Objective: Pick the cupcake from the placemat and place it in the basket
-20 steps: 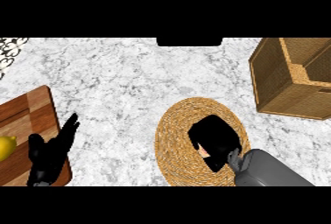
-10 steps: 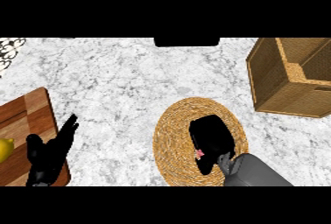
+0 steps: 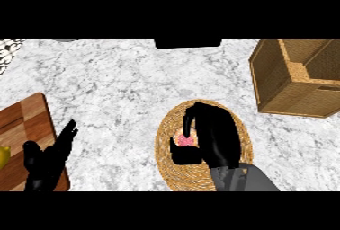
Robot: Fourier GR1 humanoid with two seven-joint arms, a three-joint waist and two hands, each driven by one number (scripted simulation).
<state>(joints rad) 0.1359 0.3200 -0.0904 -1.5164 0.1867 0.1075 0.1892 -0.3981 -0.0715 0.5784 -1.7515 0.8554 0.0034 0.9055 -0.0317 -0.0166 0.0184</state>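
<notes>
Right hand [image 3: 216, 137] curls around the pink cupcake [image 3: 185, 140] on the round placemat [image 3: 170, 168], lower centre, ready to lift. The basket [image 3: 295, 76] waits upper right (left hand [image 3: 45, 164] rests open, lower left).

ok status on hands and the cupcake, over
Right hand curled round pink cupcake over round woven placemat. Left hand open, resting lower left. Wicker basket upper right, marble path unobstructed.

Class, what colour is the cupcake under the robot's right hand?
Pink, showing between the curled fingers of the right hand: cupcake, head view.
</notes>
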